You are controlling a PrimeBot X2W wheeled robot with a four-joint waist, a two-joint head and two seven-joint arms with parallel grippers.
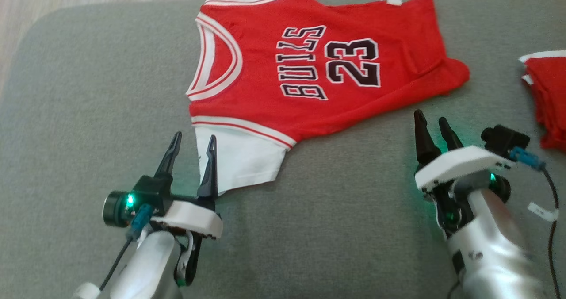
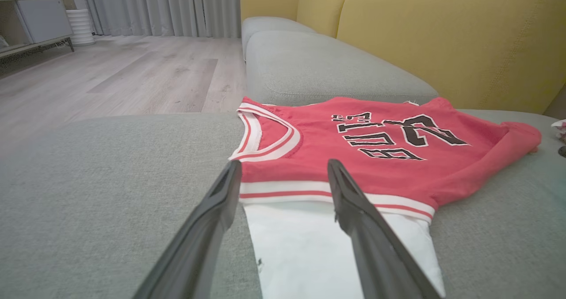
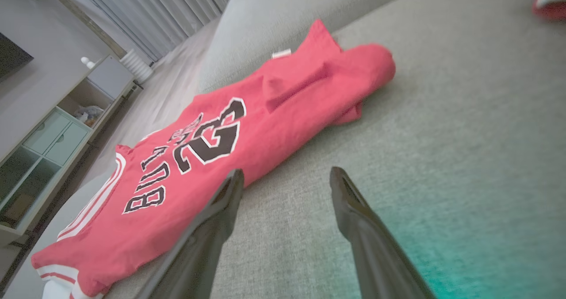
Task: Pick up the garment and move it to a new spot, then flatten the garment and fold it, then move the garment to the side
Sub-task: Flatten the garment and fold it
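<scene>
Garment (image 1: 309,69) lies on sofa (image 1: 88,113) (yellow backrest (image 2: 442,38), left wrist view).

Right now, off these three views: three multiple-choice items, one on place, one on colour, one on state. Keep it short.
1. The jersey lies on:
A. the wood floor
B. the grey sofa cushion
C. a cabinet shelf

2. Its lettering is:
A. black with a white outline
B. yellow
C. green

3. The right gripper is:
A. shut on the jersey
B. shut on a cable
C. open, holding nothing

Answers:
1 B: grey fabric shows beneath and around it.
2 A: the head view shows dark letters edged in white.
3 C: its fingers stand apart over bare cushion, short of the jersey.
</scene>
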